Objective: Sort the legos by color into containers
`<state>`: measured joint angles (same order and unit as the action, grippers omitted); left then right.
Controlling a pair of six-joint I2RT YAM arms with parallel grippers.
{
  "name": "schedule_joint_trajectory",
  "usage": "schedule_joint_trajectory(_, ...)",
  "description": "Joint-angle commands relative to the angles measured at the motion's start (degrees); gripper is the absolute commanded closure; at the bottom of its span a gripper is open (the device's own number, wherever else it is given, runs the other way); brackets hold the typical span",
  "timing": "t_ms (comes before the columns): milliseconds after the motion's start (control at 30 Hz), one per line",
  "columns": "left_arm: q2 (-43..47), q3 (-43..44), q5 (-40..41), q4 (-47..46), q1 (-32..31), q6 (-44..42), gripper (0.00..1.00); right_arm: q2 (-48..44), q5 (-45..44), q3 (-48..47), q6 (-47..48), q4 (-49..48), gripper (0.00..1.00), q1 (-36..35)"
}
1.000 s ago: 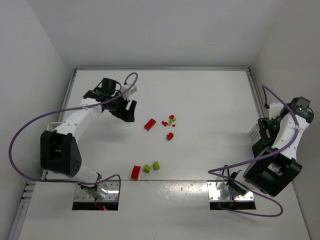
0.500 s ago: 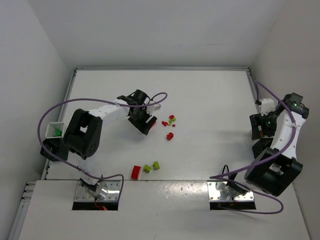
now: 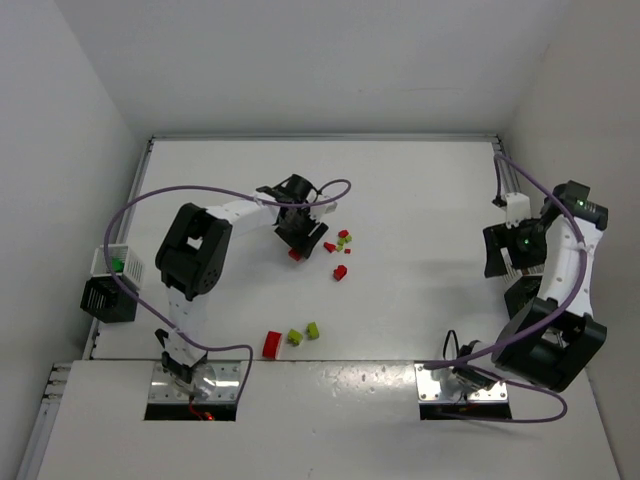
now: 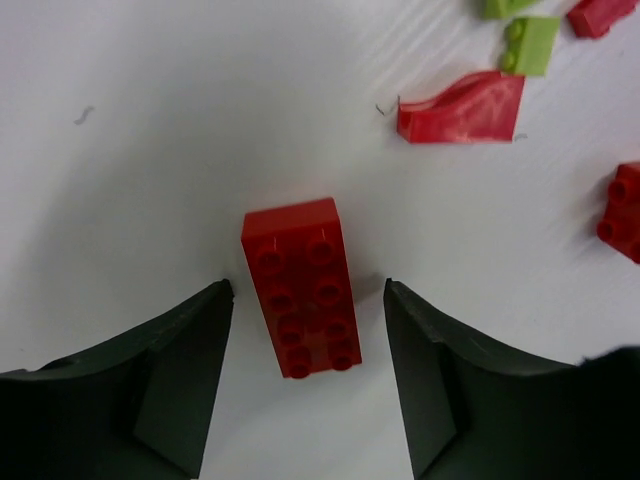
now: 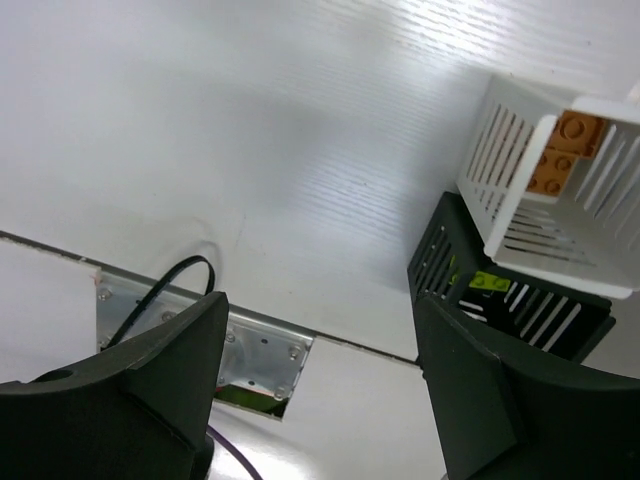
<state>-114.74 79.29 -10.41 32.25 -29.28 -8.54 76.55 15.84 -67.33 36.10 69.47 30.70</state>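
A red two-by-four brick [image 4: 300, 285] lies flat on the table between the open fingers of my left gripper [image 4: 307, 300], which hovers low over it without touching it. In the top view the left gripper [image 3: 304, 238] is mid-table with the brick's end [image 3: 294, 255] showing beside it. More small red and lime legos [image 3: 341, 241] lie just right of it, and a red slope piece [image 4: 465, 108] is close by. My right gripper [image 5: 318, 330] is open and empty, beside a white bin [image 5: 520, 200] holding an orange-looking brick.
A black slatted bin [image 5: 470, 290] with a lime brick stands under the white one. At the left edge are a white bin [image 3: 133, 268] with a green piece and a black bin [image 3: 105, 300]. A red brick [image 3: 271, 344] and two lime bricks [image 3: 303, 333] lie near the front.
My left arm has swung from the back left to mid-table and come down over the red brick. My right gripper has shifted inward toward the middle of the table.
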Motion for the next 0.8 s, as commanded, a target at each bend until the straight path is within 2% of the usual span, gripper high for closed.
schedule_joint_trajectory(0,-2.9,2.7,0.6,-1.6,-1.3,1.3,0.33,0.4,4.3,-3.1,1.2,1.3,0.25,-1.8)
schedule_joint_trajectory(67,-3.5,3.2,2.1,-1.6,-1.3,1.3,0.43,1.0,4.3,-3.6,0.6,1.3,0.25,-3.2)
schedule_joint_trajectory(100,-3.5,3.2,2.2,-1.6,-1.3,1.9,0.57,1.6,5.0,-4.1,-0.4,1.3,0.25,-4.5)
schedule_joint_trajectory(200,-3.5,3.2,3.4,-1.6,-1.3,1.9,0.73,3.0,6.2,-4.6,-3.6,-0.6,0.25,-7.2)
schedule_joint_trajectory(400,2.8,2.2,2.1,-0.8,2.3,4.0,0.80,7.4,8.6,-4.7,-10.7,-6.1,0.25,-18.2)
schedule_joint_trajectory(433,4.1,2.2,1.5,-0.2,3.2,4.0,0.84,8.2,9.5,-4.7,-12.3,-6.7,0.25,-21.9)
schedule_joint_trajectory(533,11.2,2.2,1.5,2.6,7.6,5.5,0.85,9.6,11.1,-4.0,-13.9,-9.3,0.25,-28.7)
schedule_joint_trajectory(567,13.3,2.7,1.5,3.3,10.8,6.3,0.88,9.6,11.1,-3.3,-13.9,-10.5,0.25,-33.8)
schedule_joint_trajectory(633,19.7,2.7,1.5,6.2,14.6,8.8,0.92,10.9,11.7,-2.7,-13.9,-11.7,0.25,-39.2)
schedule_joint_trajectory(667,21.9,2.7,1.5,7.3,16.6,9.6,0.95,11.9,11.7,-2.7,-13.9,-12.4,0.25,-44.4)
schedule_joint_trajectory(700,23.9,2.7,1.5,8.4,20.4,11.1,0.97,12.4,12.3,-2.1,-13.9,-13.8,0.25,-46.8)
schedule_joint_trajectory(767,29.1,3.2,4.8,13.0,23.8,11.7,1.00,14.5,12.8,-2.7,-13.9,-14.4,0.25,-53.2)
